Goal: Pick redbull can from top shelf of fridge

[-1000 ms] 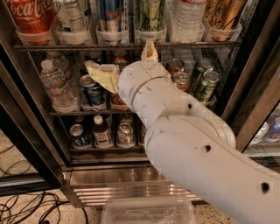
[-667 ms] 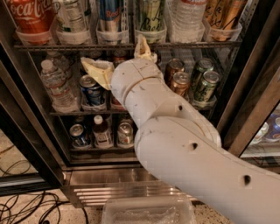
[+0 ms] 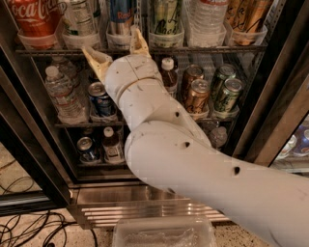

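Note:
The redbull can (image 3: 120, 14) is a slim blue-and-silver can with red lettering, standing in a clear plastic holder on the top shelf (image 3: 203, 48) of the fridge (image 3: 29, 159). My gripper (image 3: 116, 48) is just below the can, at the shelf's front edge, with its two tan fingers (image 3: 96, 59) spread wide and empty. One finger points up at the can's holder, the other out to the left. My white arm hides the middle of the rack below.
On the top shelf stand a Coca-Cola can (image 3: 33, 19), a silver can (image 3: 79, 19), a pale green-lettered can (image 3: 165, 17), a water bottle (image 3: 207, 19) and gold cans (image 3: 246, 17). Below are water bottles (image 3: 63, 91), a blue soda can (image 3: 100, 99), brown and green cans (image 3: 212, 89). A clear bin (image 3: 164, 234) sits at the front.
My arm has moved left and up, bringing the gripper from the middle rack to just under the redbull can. The fingers stay spread.

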`<action>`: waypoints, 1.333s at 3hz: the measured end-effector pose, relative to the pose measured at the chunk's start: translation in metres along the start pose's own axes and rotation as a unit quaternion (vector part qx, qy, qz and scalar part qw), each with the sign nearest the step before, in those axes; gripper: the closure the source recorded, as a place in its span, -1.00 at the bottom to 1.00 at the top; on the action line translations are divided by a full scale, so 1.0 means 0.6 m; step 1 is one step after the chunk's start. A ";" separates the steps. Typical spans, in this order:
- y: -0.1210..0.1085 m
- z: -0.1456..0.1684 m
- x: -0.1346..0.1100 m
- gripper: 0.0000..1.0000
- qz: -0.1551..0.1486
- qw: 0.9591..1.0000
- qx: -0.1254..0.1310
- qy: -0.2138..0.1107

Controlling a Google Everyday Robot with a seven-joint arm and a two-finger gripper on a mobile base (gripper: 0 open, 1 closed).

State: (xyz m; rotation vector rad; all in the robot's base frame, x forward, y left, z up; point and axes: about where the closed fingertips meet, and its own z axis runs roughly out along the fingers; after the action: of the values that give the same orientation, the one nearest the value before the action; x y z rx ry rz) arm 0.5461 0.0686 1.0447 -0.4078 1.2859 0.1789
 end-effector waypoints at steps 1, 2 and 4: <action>-0.006 0.018 -0.009 -0.18 0.002 1.000 0.019 -0.007; -0.016 0.032 -0.012 -0.18 0.010 0.999 0.035 -0.004; -0.037 0.041 -0.012 -0.36 0.005 0.998 0.060 0.004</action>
State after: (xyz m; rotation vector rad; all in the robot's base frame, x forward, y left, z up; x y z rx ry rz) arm 0.5740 0.0589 1.0617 -0.2986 1.2989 0.1078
